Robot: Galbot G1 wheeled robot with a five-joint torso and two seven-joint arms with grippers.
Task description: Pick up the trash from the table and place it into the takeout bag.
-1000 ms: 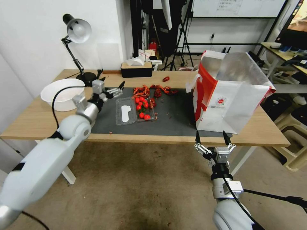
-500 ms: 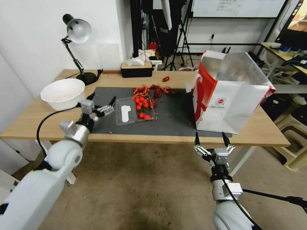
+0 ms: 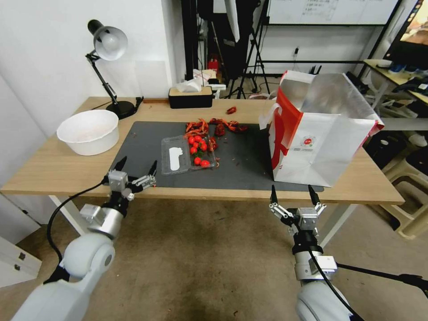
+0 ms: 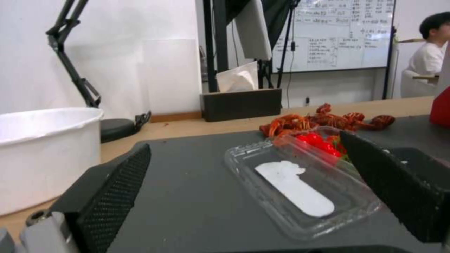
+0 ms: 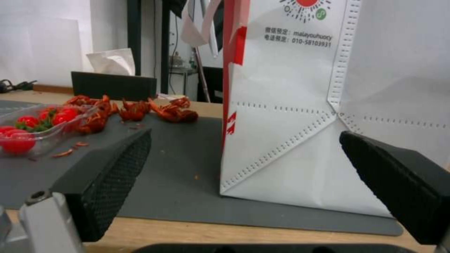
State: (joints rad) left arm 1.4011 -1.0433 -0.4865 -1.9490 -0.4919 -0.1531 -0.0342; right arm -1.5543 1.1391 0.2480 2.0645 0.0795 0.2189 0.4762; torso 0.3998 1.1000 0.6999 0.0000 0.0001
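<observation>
The light-wood tabletop (image 3: pixel 53 171) carries a dark grey mat (image 3: pixel 240 167) across its middle, and near the right end stands the bag (image 3: pixel 321 133), white with red sides and a silver lining, its mouth open and taller than all else there. On the mat lies the trash: a clear tray (image 3: pixel 187 154) with its lid folded open (a white label on the lid) holding red cherry tomatoes (image 3: pixel 198 149), and just behind it a scatter of red crayfish shells (image 3: pixel 214 127), with one more shell (image 3: pixel 231 110) apart on the bare wood farther back. A white bowl (image 3: pixel 88 131) sits on the wood at the left, off the mat, with a black desk lamp (image 3: pixel 107 67) behind it and a black tissue box (image 3: pixel 191 96) at the far edge. The left hand (image 3: pixel 132 168) hovers at the near edge of the tabletop, just before the mat's left corner, its fingers spread wide and holding nothing; the tray lies ahead of it in the left wrist view. The right hand (image 3: pixel 290 194) hovers at the near edge in front of the bag, likewise spread and empty. Behind the tabletop are a white wall, dark stands and tripods, a whiteboard (image 3: pixel 330 11), and plastic stools (image 3: pixel 410 196) on a worn brownish floor.
</observation>
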